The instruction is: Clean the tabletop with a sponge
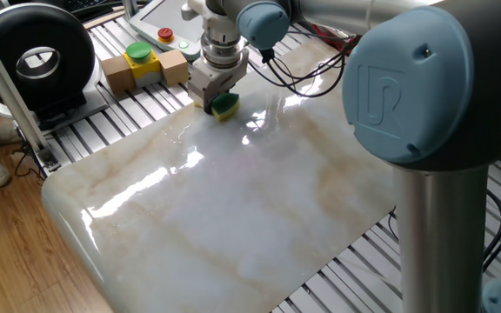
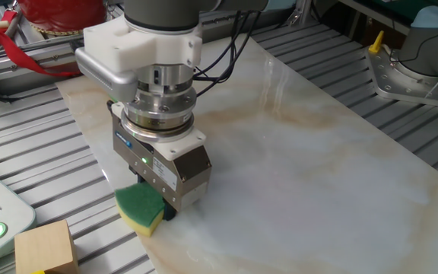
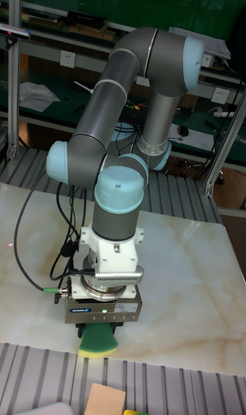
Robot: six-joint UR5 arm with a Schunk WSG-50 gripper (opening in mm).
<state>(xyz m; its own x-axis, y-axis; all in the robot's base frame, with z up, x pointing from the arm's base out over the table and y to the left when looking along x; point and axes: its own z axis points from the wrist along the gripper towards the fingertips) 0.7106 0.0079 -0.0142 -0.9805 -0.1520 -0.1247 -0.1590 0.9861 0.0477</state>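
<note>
The sponge [image 2: 140,208], green on top and yellow below, rests flat at the slab's edge nearest the wooden blocks; it shows too in one fixed view as sponge [image 1: 225,106] and in the tall view as sponge [image 3: 98,341]. My gripper [image 2: 160,208] points straight down with its fingers shut on the sponge's inner end. The gripper [image 1: 218,102] stands at the far corner of the white marble-look tabletop [image 1: 233,209], and its fingers show below its body in the tall view. The tabletop [image 2: 310,175] stretches away to the right.
Wooden blocks with a yellow-and-green button [image 1: 141,59] sit on the grey slats beside the sponge. A wood block [image 2: 46,246] lies near the sponge. A black round unit [image 1: 35,54], cables [image 1: 307,74], a red object [image 2: 55,15] and the arm's column [image 1: 433,235] border the slab.
</note>
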